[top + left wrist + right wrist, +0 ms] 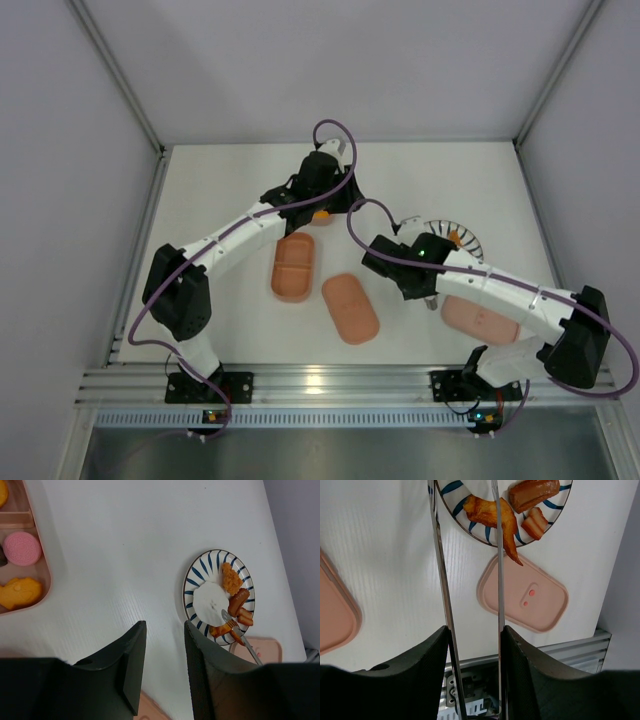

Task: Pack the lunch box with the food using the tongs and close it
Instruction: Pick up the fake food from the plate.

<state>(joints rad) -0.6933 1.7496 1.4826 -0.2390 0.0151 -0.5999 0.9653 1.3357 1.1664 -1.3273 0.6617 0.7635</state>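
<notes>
The right gripper [476,632] squeezes the tongs [442,580]. They run straight from 6 to 12 o'clock. Just past the fingers, at 1 o'clock, lies a pink lid [522,597]. Farther on, at 12, sits the plate [451,487]. An orange wing [482,511] lies between the tong tips. Its long side slants from 10 to 4, so I think the tips should pinch across it. The sausage [535,492] is at 1. The left gripper [162,650] hangs loose and empty, farther from the plate. The box [47,580] sits at its 10 o'clock with some food inside.
</notes>
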